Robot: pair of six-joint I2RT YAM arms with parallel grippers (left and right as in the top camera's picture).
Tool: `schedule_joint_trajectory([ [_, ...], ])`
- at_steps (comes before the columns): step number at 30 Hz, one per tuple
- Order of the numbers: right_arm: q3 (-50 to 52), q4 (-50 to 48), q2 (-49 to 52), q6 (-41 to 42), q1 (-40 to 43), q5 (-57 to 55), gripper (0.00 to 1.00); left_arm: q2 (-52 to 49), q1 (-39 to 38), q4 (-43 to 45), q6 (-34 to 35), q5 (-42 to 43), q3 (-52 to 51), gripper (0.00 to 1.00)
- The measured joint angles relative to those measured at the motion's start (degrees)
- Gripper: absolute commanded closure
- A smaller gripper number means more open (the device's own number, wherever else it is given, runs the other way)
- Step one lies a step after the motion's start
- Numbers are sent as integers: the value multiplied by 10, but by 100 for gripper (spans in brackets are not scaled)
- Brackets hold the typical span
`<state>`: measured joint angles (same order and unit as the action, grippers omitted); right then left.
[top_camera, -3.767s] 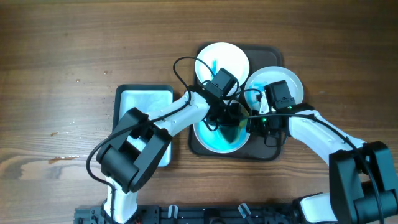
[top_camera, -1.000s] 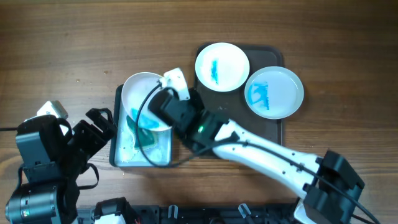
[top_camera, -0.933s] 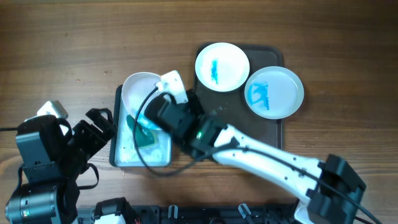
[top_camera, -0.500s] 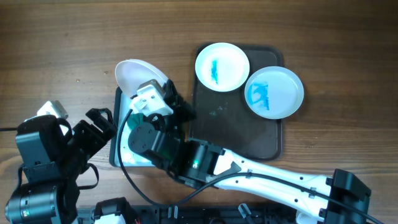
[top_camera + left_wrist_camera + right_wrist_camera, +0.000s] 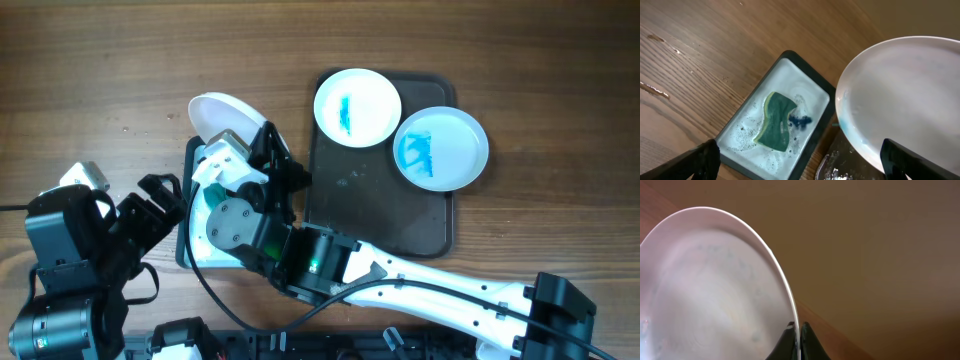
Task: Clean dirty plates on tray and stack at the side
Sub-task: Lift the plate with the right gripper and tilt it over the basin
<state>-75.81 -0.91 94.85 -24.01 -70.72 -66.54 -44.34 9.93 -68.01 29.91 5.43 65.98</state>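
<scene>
One plate [image 5: 222,108], apparently wiped, has left tray [image 5: 370,215], in right pincer [image 5: 796,330].

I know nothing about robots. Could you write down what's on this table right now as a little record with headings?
held plate: white, tilted, raised near the basin
right fingers: pinched on the held plate's rim
left fingers: open, empty
basin: soapy water inside
sponge: green, lying in the basin
dark tray: carries two plates
dirty plates: two, one beside the other, both smeared blue
</scene>
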Motion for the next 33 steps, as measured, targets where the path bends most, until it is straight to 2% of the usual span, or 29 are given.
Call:
schedule_joint_trajectory([
  [12,0,1,0,-2,0,0,96,0,0,0,0,0,0,0],
  [18,0,67,0,84,0,9,96,0,0,0,0,0,0,0],
  [23,0,151,0,148,0,68,96,0,0,0,0,0,0,0],
  [33,0,159,0,182,0,94,96,0,0,0,0,0,0,0],
])
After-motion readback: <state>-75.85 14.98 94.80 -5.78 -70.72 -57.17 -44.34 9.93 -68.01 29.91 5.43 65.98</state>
